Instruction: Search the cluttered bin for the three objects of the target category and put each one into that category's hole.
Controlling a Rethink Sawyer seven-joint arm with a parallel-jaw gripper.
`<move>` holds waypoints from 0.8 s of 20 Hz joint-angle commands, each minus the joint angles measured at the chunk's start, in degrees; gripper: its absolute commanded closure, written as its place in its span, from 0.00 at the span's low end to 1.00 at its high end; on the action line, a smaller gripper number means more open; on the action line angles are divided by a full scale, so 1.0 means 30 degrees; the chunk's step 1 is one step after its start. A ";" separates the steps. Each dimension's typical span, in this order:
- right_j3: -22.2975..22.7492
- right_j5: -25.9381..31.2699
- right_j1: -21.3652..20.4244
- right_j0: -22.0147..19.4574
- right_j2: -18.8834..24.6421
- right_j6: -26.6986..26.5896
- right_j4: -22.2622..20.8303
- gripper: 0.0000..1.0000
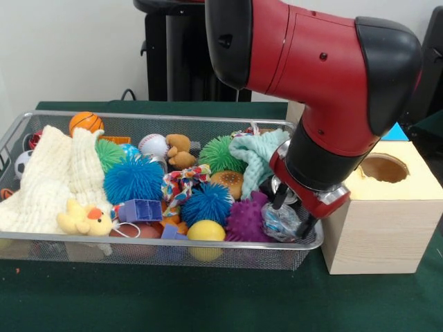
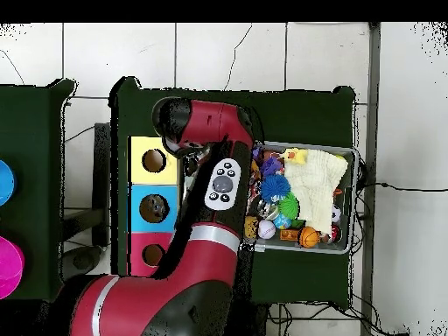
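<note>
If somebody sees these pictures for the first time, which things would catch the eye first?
The big red and black arm comes first: it fills the top of the front view and reaches down to the wire basket's right end. There its gripper is around a clear plastic bottle. Next come the spiky balls, like the blue one.

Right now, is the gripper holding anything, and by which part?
Not yet: the gripper is down at the bin's corner nearest the wooden box, its fingers straddling a clear plastic bottle around the crumpled body. The fingers are still open.
</note>
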 commanded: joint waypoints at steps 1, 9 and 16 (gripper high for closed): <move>0.1977 -0.1117 0.1014 -0.0033 0.2222 0.2006 0.0244 0.00; 0.0046 -0.3714 0.2836 0.0175 0.0344 0.3207 -0.1249 0.00; -0.1480 -0.5703 0.4322 0.0595 -0.2137 0.4679 -0.2009 0.00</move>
